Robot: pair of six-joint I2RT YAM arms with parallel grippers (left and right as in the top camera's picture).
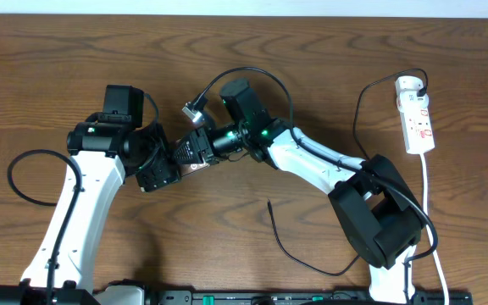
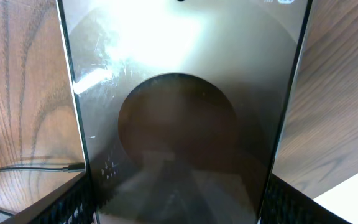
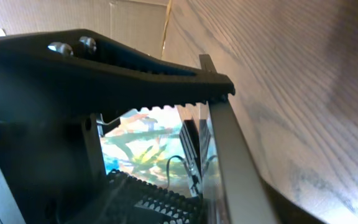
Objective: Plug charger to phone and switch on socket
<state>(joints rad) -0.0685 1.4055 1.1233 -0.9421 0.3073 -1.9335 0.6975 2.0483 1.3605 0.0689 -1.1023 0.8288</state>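
We see a brown wooden table [image 1: 49, 59] filling the overhead view, with the two arms reaching in from its near edge. The right arm [image 1: 312, 161] stretches from its dark base across to the middle, and the left arm [image 1: 79, 203] rises along the left side to meet it there, so that both wrists come together near the table's centre. The left gripper [image 2: 179, 208] is clamped on the phone [image 2: 179, 93]: in the left wrist view the slab stands between the two ribbed fingers [image 2: 73, 205], which press on its long edges, and its glossy face with a dark oval fills almost the whole view. The right gripper [image 3: 207, 149] is at the same phone, its toothed upper finger lying over the phone's silvery edge and its lower finger beneath. These jaws are closing around the phone but not yet gripping it. The socket [image 1: 415, 114], a narrow white strip with red markings, lies at the far right of the table, well apart from the phone, with its white cord [image 1: 431, 212] trailing toward the near edge. The charger [image 1: 312, 264], a thin black cable, curls on the bare wood in front of the right arm's base. Its plug tip [image 1: 268, 204] rests on the table, held by neither gripper and apart from the phone.
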